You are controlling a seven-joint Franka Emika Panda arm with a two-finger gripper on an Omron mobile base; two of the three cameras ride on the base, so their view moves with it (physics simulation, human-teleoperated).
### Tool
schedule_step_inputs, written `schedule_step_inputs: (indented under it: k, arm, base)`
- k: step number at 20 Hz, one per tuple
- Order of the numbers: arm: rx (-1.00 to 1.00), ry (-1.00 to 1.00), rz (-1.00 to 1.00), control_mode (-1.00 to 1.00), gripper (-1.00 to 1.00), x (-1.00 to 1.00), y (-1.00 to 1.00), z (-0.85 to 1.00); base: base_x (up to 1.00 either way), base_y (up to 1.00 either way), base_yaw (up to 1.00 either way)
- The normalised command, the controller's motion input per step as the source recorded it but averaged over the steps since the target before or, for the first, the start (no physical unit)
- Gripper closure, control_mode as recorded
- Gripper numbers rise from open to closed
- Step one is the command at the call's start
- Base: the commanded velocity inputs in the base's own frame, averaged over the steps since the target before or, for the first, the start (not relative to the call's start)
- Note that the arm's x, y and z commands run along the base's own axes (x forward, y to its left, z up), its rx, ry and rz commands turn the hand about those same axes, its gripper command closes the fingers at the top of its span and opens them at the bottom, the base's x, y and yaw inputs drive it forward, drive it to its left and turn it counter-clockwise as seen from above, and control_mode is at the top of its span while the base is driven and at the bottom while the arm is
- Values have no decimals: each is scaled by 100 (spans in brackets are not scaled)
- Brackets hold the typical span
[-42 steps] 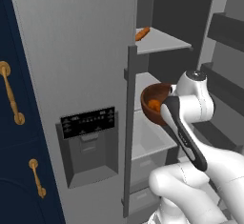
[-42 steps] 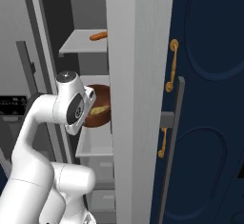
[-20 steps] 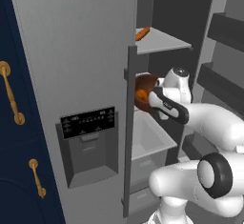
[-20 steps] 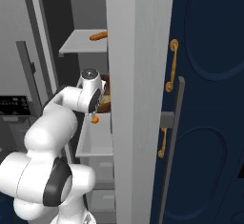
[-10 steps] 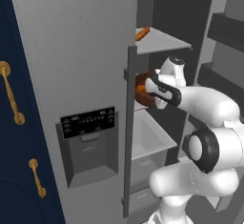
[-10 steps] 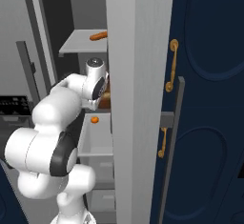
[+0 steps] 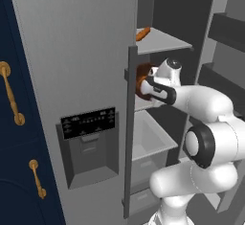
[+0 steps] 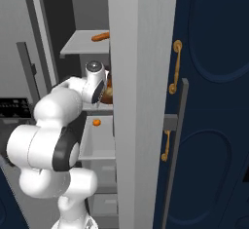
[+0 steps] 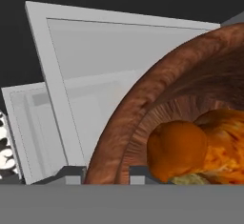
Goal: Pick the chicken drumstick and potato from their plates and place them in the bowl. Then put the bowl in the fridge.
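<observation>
the bowl [image 9: 143,104] is deep and round, dark reddish-brown with a wood-like grain running up its wall. in the hand view its rim sweeps in a wide arc from the bottom centre up to the upper right. inside it lies the chicken drumstick [image 9: 190,147], glossy orange-brown, its knobbed thin end nearest the rim and toward the left of that view; its long axis runs off to the right, and the fat end is cut off by the picture's edge. a pale yellowish patch under the drumstick may be the potato [image 9: 190,180], though too little of it shows to be sure.

the gripper [image 9: 106,173] straddles the bowl's rim, one finger tip [image 9: 71,173] outside the wall and the other inside, jaws closed onto the rim.

in the left base view the bowl [image 7: 142,78] sits inside the fridge [image 7: 86,75], at the level of the middle shelf just below the upper shelf [image 7: 165,39], partly hidden by the door edge and the hand. in the right base view only a sliver of the bowl [image 8: 110,92] shows beside the open door.

counted: one bowl, one drumstick in it. one orange item [image 7: 142,33] lies on the upper shelf, and one small orange item [image 8: 97,122] rests in the drawer [image 8: 97,145] below. two brass handles [image 8: 176,67] show on the navy cabinets [image 8: 214,101] in the right base view.
</observation>
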Motion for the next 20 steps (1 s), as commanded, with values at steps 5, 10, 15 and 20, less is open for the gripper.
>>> schedule_step_inputs:
  k: [5, 10, 15, 20]
  arm:
    - [1, 1, 4, -100, 100, 18, 0, -25]
    - [0, 7, 2, -100, -100, 10, 0, -18]
    - [0, 0, 1, -100, -100, 2, 0, -5]
    - [0, -9, 0, -100, -100, -15, 0, 0]
  base:
    - [0, 0, 0]
    - [0, 0, 0]
    - [0, 0, 0]
    - [0, 0, 0]
